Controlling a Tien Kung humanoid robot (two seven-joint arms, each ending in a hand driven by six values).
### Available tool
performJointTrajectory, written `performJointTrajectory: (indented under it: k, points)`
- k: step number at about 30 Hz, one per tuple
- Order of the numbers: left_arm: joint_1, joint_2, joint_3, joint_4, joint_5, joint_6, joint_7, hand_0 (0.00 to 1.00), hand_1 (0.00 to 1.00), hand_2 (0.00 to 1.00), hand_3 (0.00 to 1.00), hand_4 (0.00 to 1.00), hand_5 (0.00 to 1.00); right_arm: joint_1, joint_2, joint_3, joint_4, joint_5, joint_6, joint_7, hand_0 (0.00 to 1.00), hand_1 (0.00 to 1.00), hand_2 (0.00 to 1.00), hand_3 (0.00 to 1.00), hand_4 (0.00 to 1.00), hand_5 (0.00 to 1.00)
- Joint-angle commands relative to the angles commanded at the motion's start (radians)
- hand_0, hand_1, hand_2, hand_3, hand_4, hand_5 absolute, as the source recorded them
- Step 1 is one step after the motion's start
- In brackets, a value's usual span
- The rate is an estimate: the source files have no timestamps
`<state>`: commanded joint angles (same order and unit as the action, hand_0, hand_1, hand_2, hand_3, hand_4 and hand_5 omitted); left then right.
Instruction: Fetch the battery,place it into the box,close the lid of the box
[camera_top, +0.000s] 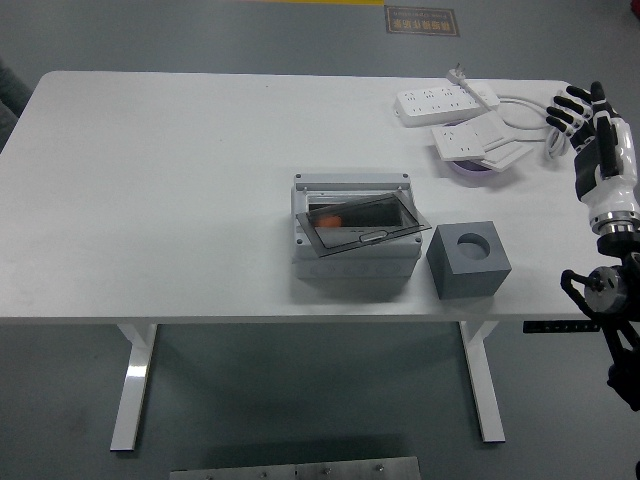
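The white desk carries a grey box near its centre-right. The box's dark, see-through lid lies across the opening, slightly skewed to the box body, with its right corner overhanging the box wall. Through the lid, an orange object, apparently the battery, is visible inside the box at the left part of the opening.

Just beside the box, to its right, sits a grey cube with a round hole in its top face. The two do not touch.

At the far right of the desk lie a white power strip with a cable, and a stack of flat white pieces on a purple item.

The right hand is raised at the right edge of the desk, well apart from the box. Its fingers are spread, point upward and hold nothing. The black right arm descends below it, off the desk edge.
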<state>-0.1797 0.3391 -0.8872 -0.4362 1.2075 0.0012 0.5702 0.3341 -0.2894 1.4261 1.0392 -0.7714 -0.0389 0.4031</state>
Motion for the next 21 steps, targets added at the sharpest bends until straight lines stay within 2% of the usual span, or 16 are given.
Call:
performJointTrajectory:
  k: [5, 6, 11, 12, 17, 18, 21]
  points:
    - [0.000, -0.002, 0.002, 0.000, -0.006, 0.001, 0.000, 0.632, 0.698, 0.573, 0.541, 0.500, 0.002, -0.011, 0.002, 0.030, 0.026, 0.002, 0.017, -0.024, 0.795, 0.714, 0.724, 0.748, 0.944, 0.928]
    - [0.000, -0.003, 0.003, 0.000, -0.007, 0.001, -0.001, 0.632, 0.698, 0.573, 0.541, 0.500, 0.002, -0.014, 0.001, 0.035, 0.032, -0.001, 0.019, -0.030, 0.822, 0.755, 0.757, 0.769, 0.966, 0.983]
    - [-0.001, -0.005, 0.007, 0.001, -0.014, 0.000, -0.002, 0.632, 0.698, 0.573, 0.541, 0.500, 0.002, -0.024, -0.003, 0.063, 0.070, -0.029, 0.028, -0.061, 0.822, 0.755, 0.757, 0.769, 0.966, 0.983]
    - [-0.001, -0.005, 0.007, 0.001, -0.014, 0.000, -0.002, 0.632, 0.698, 0.573, 0.541, 0.500, 0.002, -0.026, -0.004, 0.068, 0.077, -0.037, 0.029, -0.067, 0.823, 0.770, 0.799, 0.856, 0.998, 0.984]
    - [0.000, -0.006, 0.006, 0.002, -0.015, -0.002, -0.001, 0.632, 0.698, 0.573, 0.541, 0.500, 0.002, -0.034, -0.010, 0.091, 0.108, -0.079, 0.038, -0.094, 0.823, 0.770, 0.799, 0.856, 0.998, 0.984]
    - [0.000, -0.006, 0.006, 0.002, -0.015, -0.002, 0.000, 0.632, 0.698, 0.573, 0.541, 0.500, 0.002, -0.035, -0.011, 0.096, 0.112, -0.085, 0.038, -0.096, 0.833, 0.810, 0.831, 0.930, 0.998, 0.946]
    - [0.003, -0.005, 0.004, 0.002, -0.014, -0.003, 0.001, 0.632, 0.698, 0.573, 0.541, 0.500, 0.002, -0.039, -0.013, 0.106, 0.120, -0.093, 0.038, -0.098, 0.833, 0.810, 0.831, 0.930, 0.998, 0.946]
